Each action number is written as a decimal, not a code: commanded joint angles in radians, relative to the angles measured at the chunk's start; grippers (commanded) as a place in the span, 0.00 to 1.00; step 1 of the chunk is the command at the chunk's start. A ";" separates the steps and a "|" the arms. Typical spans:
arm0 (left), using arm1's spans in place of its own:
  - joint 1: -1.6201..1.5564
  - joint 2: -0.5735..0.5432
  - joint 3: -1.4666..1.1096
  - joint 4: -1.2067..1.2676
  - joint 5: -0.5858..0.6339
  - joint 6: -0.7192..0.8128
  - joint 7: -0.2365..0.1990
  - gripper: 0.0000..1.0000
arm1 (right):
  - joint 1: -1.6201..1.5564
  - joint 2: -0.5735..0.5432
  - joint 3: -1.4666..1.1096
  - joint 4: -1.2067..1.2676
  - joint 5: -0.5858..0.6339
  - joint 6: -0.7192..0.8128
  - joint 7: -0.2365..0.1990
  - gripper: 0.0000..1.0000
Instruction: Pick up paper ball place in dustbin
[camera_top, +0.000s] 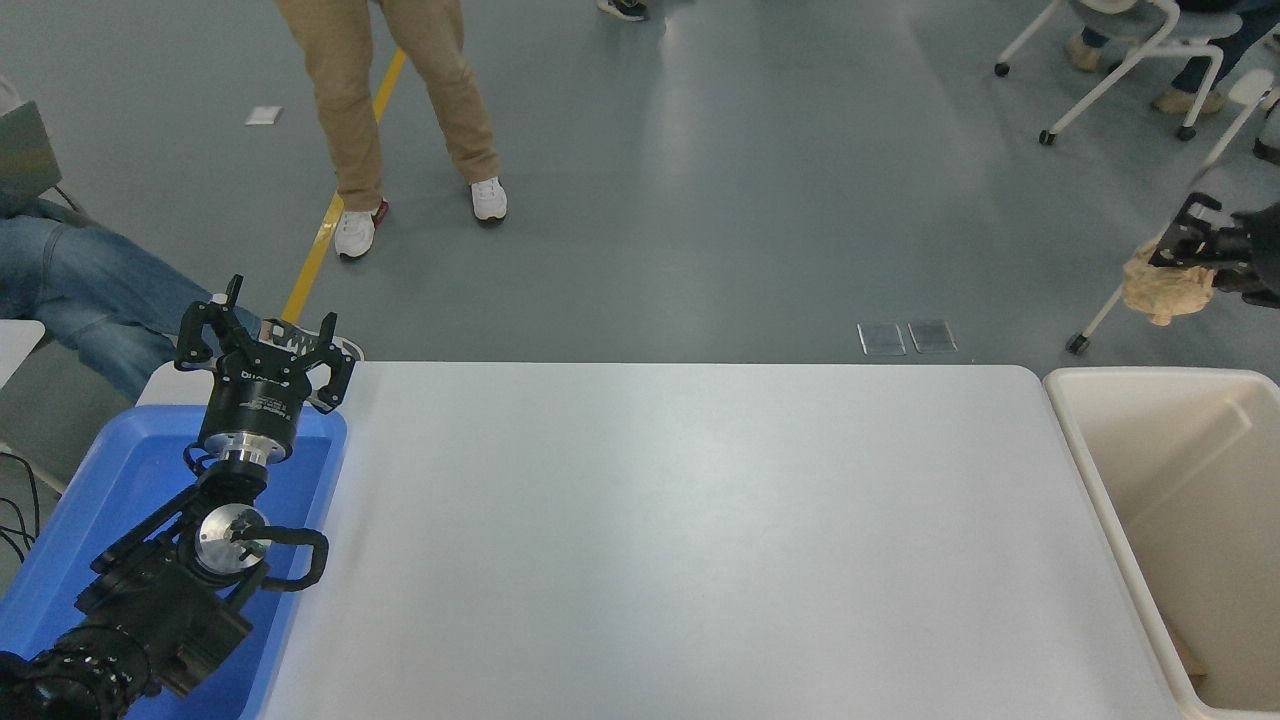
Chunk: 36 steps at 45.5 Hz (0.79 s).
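Clearly crumpled, tan paper ball (1162, 290) hangs from right pincer (1180, 255).

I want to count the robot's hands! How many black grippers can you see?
2. The left gripper is parked over the blue tray at the lower left. The right gripper is at the right edge, holding the paper ball above the dustbin.

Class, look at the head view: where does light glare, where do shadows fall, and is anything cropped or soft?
Head view: pale glare streaks the grey floor and the white table; soft shadow inside the dustbin; the right gripper, shut on the paper ball, is cropped by the right edge; the left gripper looks sharp.
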 joint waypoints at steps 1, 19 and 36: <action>0.000 0.000 0.000 0.000 0.000 0.000 0.000 0.99 | -0.367 0.063 0.105 -0.331 0.147 -0.089 0.000 0.00; 0.000 0.000 0.000 0.000 0.000 0.000 -0.002 0.99 | -0.752 0.188 0.246 -0.632 0.336 -0.261 0.000 0.00; 0.000 0.000 0.000 0.000 0.000 0.000 0.000 0.99 | -0.955 0.322 0.372 -0.810 0.341 -0.276 0.001 0.23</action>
